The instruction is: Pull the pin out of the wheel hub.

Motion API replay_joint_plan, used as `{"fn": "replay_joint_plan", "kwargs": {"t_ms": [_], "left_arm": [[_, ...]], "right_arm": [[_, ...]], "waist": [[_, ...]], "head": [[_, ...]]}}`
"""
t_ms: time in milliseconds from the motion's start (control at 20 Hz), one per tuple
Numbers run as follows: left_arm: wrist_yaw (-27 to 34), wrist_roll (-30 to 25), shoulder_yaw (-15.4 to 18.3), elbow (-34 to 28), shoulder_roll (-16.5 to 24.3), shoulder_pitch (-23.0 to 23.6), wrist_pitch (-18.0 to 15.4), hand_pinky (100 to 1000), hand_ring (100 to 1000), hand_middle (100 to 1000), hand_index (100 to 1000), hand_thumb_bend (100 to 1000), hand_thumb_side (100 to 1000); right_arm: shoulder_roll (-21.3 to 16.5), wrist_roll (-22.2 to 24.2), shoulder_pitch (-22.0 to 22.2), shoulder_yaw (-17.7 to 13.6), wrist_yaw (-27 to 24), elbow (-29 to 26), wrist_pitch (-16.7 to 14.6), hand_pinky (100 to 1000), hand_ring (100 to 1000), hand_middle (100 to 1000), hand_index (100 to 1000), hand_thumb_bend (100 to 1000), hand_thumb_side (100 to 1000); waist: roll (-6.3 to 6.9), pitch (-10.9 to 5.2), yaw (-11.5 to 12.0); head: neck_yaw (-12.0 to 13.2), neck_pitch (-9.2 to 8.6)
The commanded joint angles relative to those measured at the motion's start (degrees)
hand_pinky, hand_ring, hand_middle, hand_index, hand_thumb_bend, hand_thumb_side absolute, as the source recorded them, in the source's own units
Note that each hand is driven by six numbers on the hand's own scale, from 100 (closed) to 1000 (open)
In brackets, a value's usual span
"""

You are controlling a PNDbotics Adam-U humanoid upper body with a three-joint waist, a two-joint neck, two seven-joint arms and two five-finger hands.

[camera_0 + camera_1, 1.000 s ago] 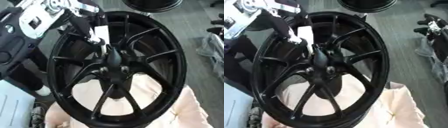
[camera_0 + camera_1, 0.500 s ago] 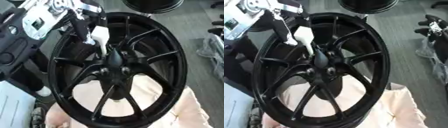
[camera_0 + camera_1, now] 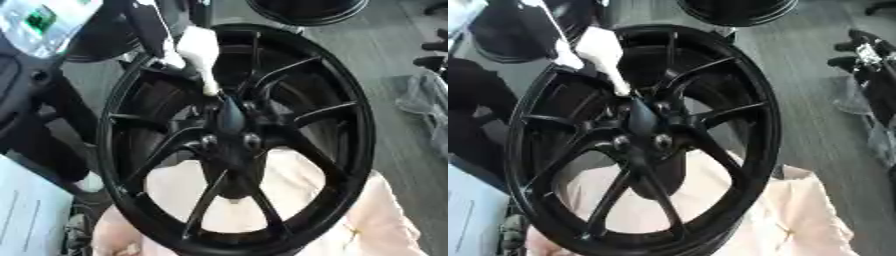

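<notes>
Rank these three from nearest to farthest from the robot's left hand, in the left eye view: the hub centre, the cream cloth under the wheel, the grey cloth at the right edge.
From the left hand, upper left:
1. Hub centre, just below it.
2. Cream cloth, low, behind the spokes.
3. Grey cloth, far right edge.

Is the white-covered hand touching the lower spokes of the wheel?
No, the left hand reaches in from above to the hub on the wheel.
</notes>
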Motion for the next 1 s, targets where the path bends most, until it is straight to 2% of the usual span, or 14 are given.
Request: {"fn": "replay_joint_plan", "kwargs": {"t_ms": [50, 200, 350, 500, 650, 800, 850, 900, 950, 1000], "left_arm": [[1.71, 3.07, 5.48, -5.03, 5.40, 0.62, 1.48, 845, 757, 600, 366, 400, 100], [5.33, 7.86, 11.17, -8.88, 10.72, 5.09, 4.29, 836, 752, 590, 359, 326, 100], [8.48, 12.88, 16.06, -11.88, 17.02, 11.00, 6.84, 834, 751, 588, 358, 304, 100], [10.86, 17.72, 20.73, -15.71, 23.46, 18.79, 8.25, 832, 750, 586, 357, 301, 100], [13.61, 23.25, 26.40, -18.51, 27.82, 27.84, 9.84, 825, 747, 580, 354, 261, 100], [15.42, 28.31, 31.44, -19.19, 29.79, 37.33, 11.18, 819, 744, 573, 354, 209, 100], [15.62, 29.95, 32.95, -19.25, 29.76, 40.12, 11.53, 819, 743, 573, 353, 205, 100], [15.90, 31.46, 34.31, -18.88, 29.30, 42.77, 12.41, 816, 743, 569, 359, 143, 100], [16.02, 32.84, 35.48, -18.81, 28.73, 45.31, 12.62, 816, 743, 569, 359, 143, 100], [16.43, 33.66, 36.18, -18.67, 28.05, 47.45, 12.54, 816, 746, 570, 383, 100, 100]], "right_arm": [[-1.87, -0.37, -0.44, -0.70, -0.22, -0.81, 0.01, 944, 686, 723, 876, 100, 525], [-2.19, -0.68, -0.21, -1.05, -0.25, -0.82, -0.03, 945, 686, 723, 876, 100, 525], [-2.61, -1.09, 0.17, -1.51, -0.25, -0.82, -0.18, 945, 686, 723, 876, 100, 526], [-2.96, -1.49, 0.50, -1.98, -0.35, -0.83, -0.41, 945, 687, 724, 876, 100, 525], [-3.06, -1.91, 0.48, -2.44, -0.70, -0.92, -0.55, 945, 687, 724, 876, 100, 522], [-3.06, -2.31, 0.42, -2.90, -1.18, -1.12, -0.62, 946, 688, 725, 877, 100, 520], [-3.07, -2.44, 0.43, -3.02, -1.29, -1.17, -0.62, 946, 688, 725, 877, 100, 520], [-3.08, -2.59, 0.48, -3.18, -1.39, -1.20, -0.64, 946, 688, 725, 877, 100, 520], [-3.11, -2.72, 0.53, -3.31, -1.49, -1.24, -0.66, 946, 688, 725, 877, 100, 520], [-3.13, -2.84, 0.58, -3.42, -1.57, -1.25, -0.68, 946, 688, 725, 877, 100, 520]], "waist": [[-0.19, -1.22, 0.27], [-0.08, -1.13, 0.84], [-0.02, -0.93, 1.51], [-0.08, -0.69, 2.08], [-0.29, -0.52, 2.35], [-0.58, -0.37, 2.67], [-0.64, -0.34, 2.75], [-0.72, -0.32, 2.92], [-0.77, -0.30, 3.01], [-0.84, -0.28, 3.11]], "head": [[-0.55, 0.33], [-1.31, 0.62], [-2.01, 0.70], [-2.14, 0.59], [-1.87, 0.23], [-1.87, -0.14], [-1.82, -0.20], [-1.82, -0.28], [-1.83, -0.32], [-1.90, -0.39]]}}
